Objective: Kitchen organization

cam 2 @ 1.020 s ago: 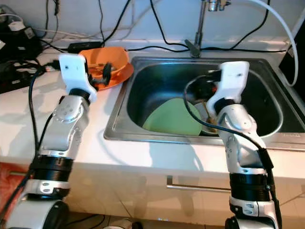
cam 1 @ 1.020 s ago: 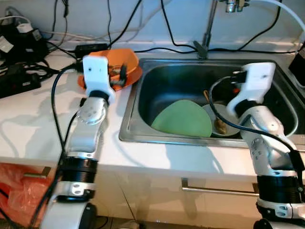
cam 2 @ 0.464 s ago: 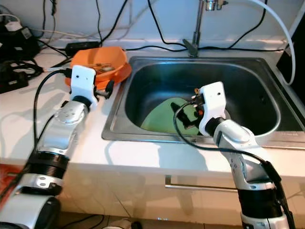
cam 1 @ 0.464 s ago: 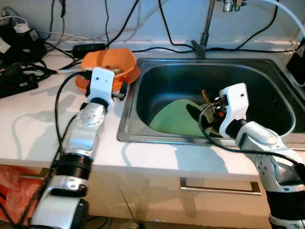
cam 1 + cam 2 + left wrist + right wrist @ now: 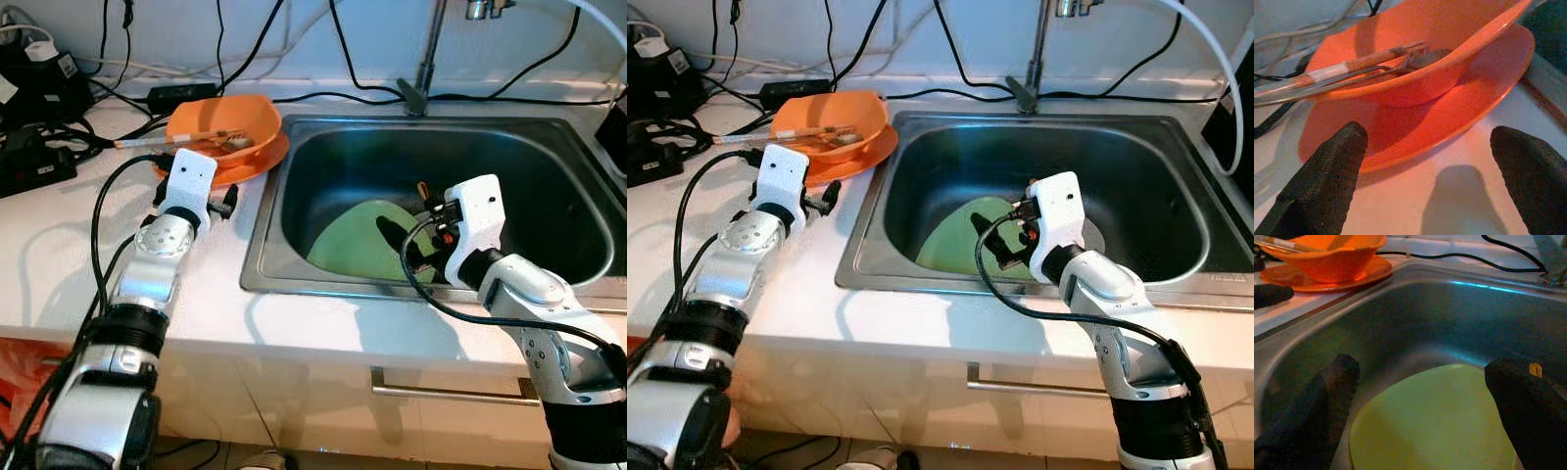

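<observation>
Head views: white bench (image 5: 59, 264) with a steel sink (image 5: 294, 157) set into it. Black cables (image 5: 343, 59) trail along the back wall and over the rear bench; a dark power block (image 5: 34, 157) lies at far left. Faucet stem (image 5: 426, 59) rises behind the sink. An orange bowl (image 5: 211, 122) stands on an orange plate (image 5: 265, 157), just beside the sink's left rim, with utensils (image 5: 171, 140) lying across the bowl, handles poking out toward the left. In the basin a green plate (image 5: 358, 240) lies tilted against the near wall; a pale dish beyond it is mostly hidden by the right arm. Left pincer (image 5: 227, 201) hovers over the bench just short of the orange plate. Right pincer (image 5: 416, 245) hangs inside the basin above the green plate's right part.

Left wrist view: left pincer (image 5: 1437, 196) is spread wide, nothing between the fingers (image 5: 1327, 171). Orange plate (image 5: 1488, 83) lies directly ahead, near the fingertips but apart from them; bowl (image 5: 1449, 44) sits on it, utensils (image 5: 1352, 68) resting inside. Bare bench (image 5: 1449, 205) between the fingers; sink edge to one side.

Right wrist view: right pincer (image 5: 1420, 382) is spread, holding nothing. Green plate (image 5: 1435, 426) lies below and between the fingers (image 5: 1327, 391); contact cannot be told. Sink wall (image 5: 1425, 313) curves ahead with open basin room; orange bowl (image 5: 1332, 254) and plate (image 5: 1327, 276) sit beyond the rim.
</observation>
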Motion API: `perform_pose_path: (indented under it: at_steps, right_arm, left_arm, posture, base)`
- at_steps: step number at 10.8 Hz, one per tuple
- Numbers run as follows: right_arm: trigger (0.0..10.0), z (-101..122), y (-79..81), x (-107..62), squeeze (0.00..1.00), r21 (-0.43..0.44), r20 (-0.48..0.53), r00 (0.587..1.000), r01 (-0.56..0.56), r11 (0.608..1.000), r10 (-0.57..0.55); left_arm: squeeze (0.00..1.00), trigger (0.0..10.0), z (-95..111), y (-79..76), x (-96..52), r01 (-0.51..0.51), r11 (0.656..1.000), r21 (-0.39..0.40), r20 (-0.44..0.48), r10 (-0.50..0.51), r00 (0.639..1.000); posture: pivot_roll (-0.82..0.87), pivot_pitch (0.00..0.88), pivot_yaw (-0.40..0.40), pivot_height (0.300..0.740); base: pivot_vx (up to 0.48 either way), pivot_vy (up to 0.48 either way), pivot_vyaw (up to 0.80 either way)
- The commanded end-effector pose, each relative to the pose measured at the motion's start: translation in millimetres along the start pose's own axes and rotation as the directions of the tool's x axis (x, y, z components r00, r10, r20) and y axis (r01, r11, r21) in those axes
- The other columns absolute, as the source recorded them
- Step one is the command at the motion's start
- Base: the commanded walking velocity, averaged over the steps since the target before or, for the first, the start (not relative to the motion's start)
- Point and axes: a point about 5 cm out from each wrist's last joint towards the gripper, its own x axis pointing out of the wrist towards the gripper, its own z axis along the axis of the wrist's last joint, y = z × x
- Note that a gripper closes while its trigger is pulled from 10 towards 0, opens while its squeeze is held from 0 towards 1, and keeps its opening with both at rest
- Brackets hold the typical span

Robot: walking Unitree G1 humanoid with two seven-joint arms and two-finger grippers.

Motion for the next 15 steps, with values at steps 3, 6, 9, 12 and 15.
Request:
perform_pose_path:
  at_steps: [3, 6, 9, 12, 15]
  right_arm:
    - [10.0, 16, -2.1, -0.1, 0.00, -0.013, 0.068, 0.997, 0.045, 0.999, -0.044]
    - [10.0, 19, -2.3, 2.2, 0.00, -0.034, 0.079, 0.995, 0.065, 0.997, -0.062]
    - [10.0, 21, 1.2, 3.4, 0.00, -0.033, 0.087, 0.995, 0.047, 0.998, -0.044]
    - [10.0, 20, 2.9, 4.4, 0.00, -0.052, 0.081, 0.996, 0.049, 0.997, -0.045]
    - [10.0, 19, 4.0, 3.6, 0.00, -0.056, 0.077, 0.996, 0.052, 0.997, -0.048]
  left_arm:
    - [0.00, 10.0, 7, 9.1, 8.4, -0.004, 0.993, -0.118, 0.002, 0.004, 1.000]
    - [0.00, 10.0, 10, 8.6, 16.0, 0.019, 0.972, -0.233, -0.026, -0.026, 0.999]
    - [0.00, 10.0, 17, 15.1, 21.3, -0.004, 0.946, -0.323, -0.044, -0.010, 0.999]
    - [0.00, 10.0, 12, 16.7, 22.6, -0.033, 0.944, -0.328, -0.097, 0.001, 0.995]
    - [0.00, 10.0, 5, 20.9, 22.1, -0.089, 0.912, -0.400, -0.191, 0.012, 0.981]
  posture:
    - [0.06, 0.069, 0.071, 0.740]
    - [0.05, 0.064, 0.072, 0.740]
    - [0.05, 0.050, 0.070, 0.740]
    - [0.05, 0.048, 0.071, 0.740]
    - [0.04, 0.052, 0.082, 0.740]
  base:
    - [0.000, 0.000, 0.00]
    - [0.000, 0.000, 0.00]
    - [0.000, 0.000, 0.00]
    - [0.000, 0.000, 0.00]
    - [0.000, 0.000, 0.00]
